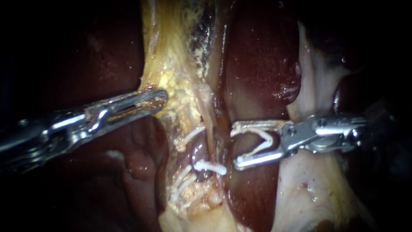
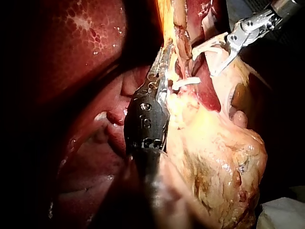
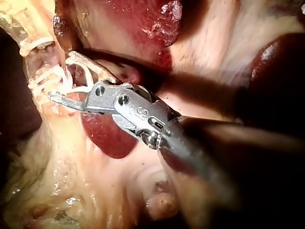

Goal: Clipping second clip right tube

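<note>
Endoscope view: right instrument [image 1: 235,145] pincer spread wide, holding an open clip [image 1: 266,139] just beside the clipped tube [image 1: 198,151], left instrument [image 1: 163,98] pincer clamped on yellow tissue [image 1: 176,71] above it.

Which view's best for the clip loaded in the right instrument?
Endoscope view: the clip shows whole, legs spread, held between the jaws of the right instrument. Left wrist view shows it small and far off. Right wrist view shows it partly hidden by the jaws.
</note>
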You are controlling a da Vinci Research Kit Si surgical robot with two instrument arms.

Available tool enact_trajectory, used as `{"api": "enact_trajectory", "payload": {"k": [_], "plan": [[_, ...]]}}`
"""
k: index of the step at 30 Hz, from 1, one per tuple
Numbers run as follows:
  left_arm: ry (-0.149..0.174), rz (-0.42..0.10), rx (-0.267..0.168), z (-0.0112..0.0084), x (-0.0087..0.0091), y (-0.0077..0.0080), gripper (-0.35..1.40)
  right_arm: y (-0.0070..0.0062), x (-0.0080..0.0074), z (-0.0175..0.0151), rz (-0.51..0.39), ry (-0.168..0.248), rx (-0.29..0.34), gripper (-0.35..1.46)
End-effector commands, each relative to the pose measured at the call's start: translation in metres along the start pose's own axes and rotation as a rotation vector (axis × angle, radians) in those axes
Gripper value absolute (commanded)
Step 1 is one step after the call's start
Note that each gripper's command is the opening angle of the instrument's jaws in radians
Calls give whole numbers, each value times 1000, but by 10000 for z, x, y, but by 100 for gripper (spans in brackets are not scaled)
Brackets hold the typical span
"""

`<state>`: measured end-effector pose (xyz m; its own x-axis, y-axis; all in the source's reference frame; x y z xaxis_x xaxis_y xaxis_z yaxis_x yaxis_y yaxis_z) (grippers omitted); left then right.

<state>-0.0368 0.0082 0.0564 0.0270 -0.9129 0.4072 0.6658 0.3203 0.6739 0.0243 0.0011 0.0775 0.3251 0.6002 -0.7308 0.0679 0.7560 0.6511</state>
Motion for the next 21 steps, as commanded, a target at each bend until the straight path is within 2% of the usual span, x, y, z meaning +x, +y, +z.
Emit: {"api": "enact_trajectory", "payload": {"k": [1,5,8,15,21], "plan": [[-7,-1,1,-2,-1,-2,-35,3,-6,6,17,-10,-3,60],[-12,-4,2,-10,-3,-13,-35,14,-29,28,69,-49,-20,60],[-17,-12,3,-15,-4,-19,-35,21,-37,41,106,-54,-38,60],[-17,-13,2,-17,-5,-22,-35,24,-32,64,191,-49,-49,58],[-17,-13,2,-17,-5,-23,-35,24,-26,72,228,-19,-45,55]]}}
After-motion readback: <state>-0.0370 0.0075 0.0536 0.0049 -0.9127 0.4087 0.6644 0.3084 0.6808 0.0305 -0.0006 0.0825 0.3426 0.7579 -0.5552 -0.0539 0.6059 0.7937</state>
